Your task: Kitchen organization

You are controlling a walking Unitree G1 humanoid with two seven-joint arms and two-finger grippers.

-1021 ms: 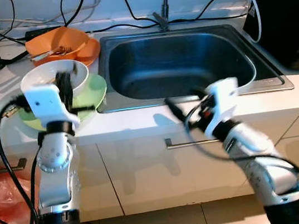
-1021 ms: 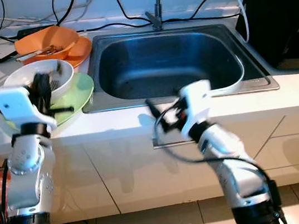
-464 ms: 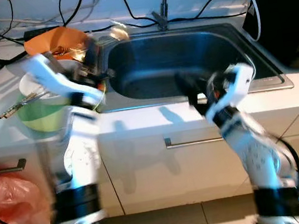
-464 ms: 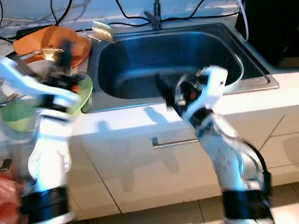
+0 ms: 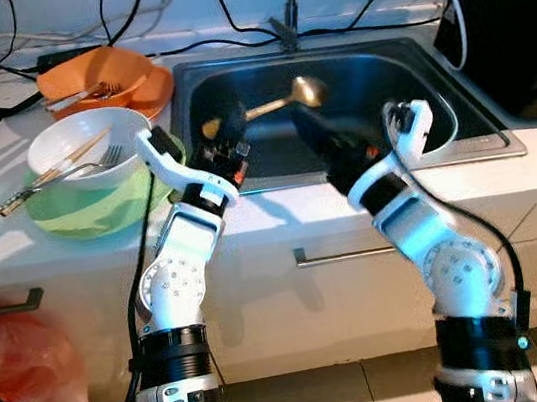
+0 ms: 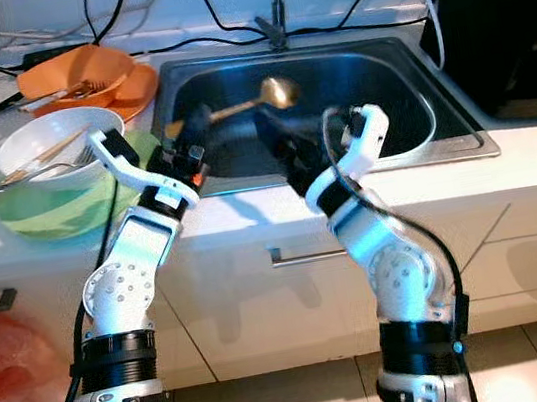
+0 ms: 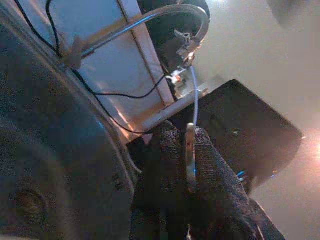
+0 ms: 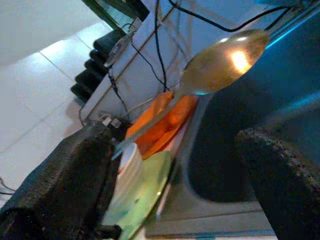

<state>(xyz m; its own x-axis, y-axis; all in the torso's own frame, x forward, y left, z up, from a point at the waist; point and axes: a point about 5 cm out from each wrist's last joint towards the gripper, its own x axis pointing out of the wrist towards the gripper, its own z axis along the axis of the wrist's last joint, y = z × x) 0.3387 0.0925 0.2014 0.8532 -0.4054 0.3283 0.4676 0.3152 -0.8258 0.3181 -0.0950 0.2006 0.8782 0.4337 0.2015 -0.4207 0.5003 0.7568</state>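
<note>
Over sink, left hand grips spoon

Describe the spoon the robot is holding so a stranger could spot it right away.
Find the steel sink set in the white counter. Held above its basin by the left end effector is the spoon, golden and long-handled, unlike the fork and chopsticks lying in the white bowl.

Head stereo pair looked forward and down over the counter edge into the steel sink, arms in the foreground; right eye view shifted slightly sideways, otherwise the same scene. Left wrist view sat close above the basin, angled up past the faucet. Right wrist view looked low across the sink toward the golden spoon and orange dish, both also seen from the head.
</note>
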